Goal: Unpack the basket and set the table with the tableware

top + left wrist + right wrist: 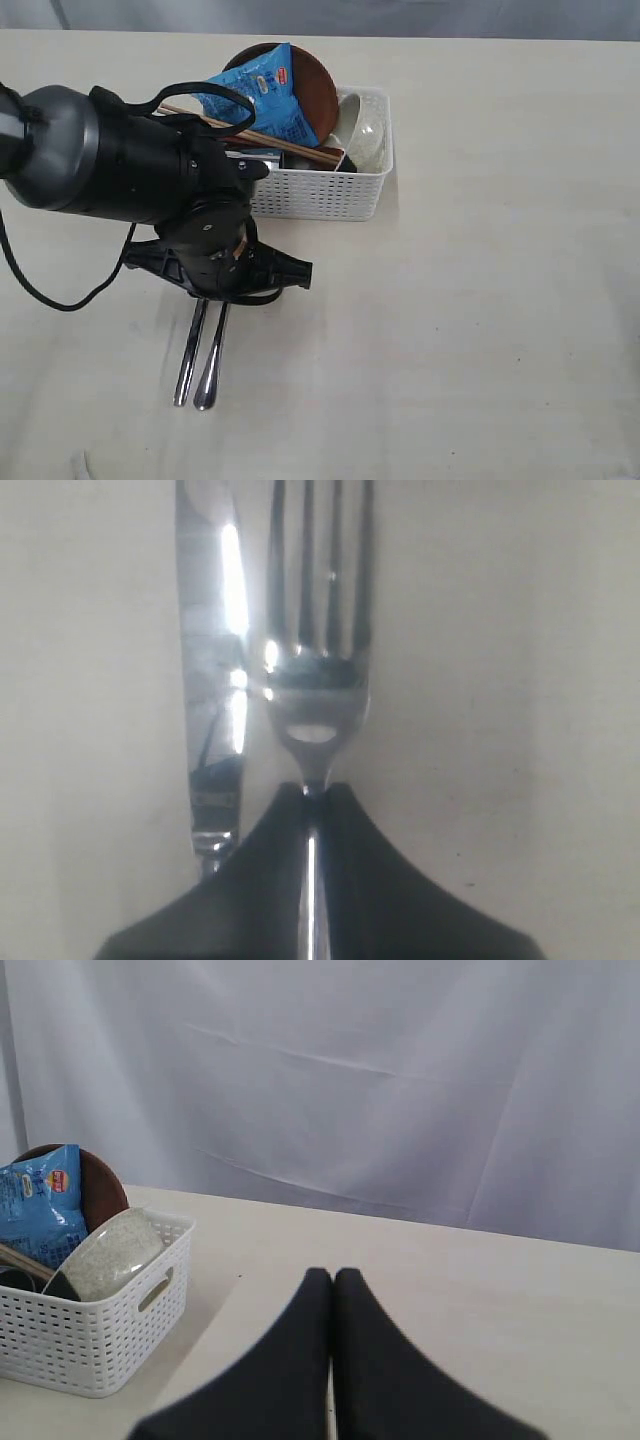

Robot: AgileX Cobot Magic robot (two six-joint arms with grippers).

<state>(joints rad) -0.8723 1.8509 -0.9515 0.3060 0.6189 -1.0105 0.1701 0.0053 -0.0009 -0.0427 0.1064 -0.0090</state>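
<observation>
Inside the left hand (312,796) sits the fork (318,675), knife (213,680) alongside.

My overhead feed is bright and even; the basket (330,190) casts only a soft shadow just beside it. The left wrist feed is pale and washed-out, with hard glare on the knife (215,680) and fork (315,670). The right gripper (333,1278) looks blurred, the basket behind it sharp.

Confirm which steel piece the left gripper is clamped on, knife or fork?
The fork: its neck runs straight into the closed tips of the left gripper. The knife lies alongside it on the table, outside the fingers.
</observation>
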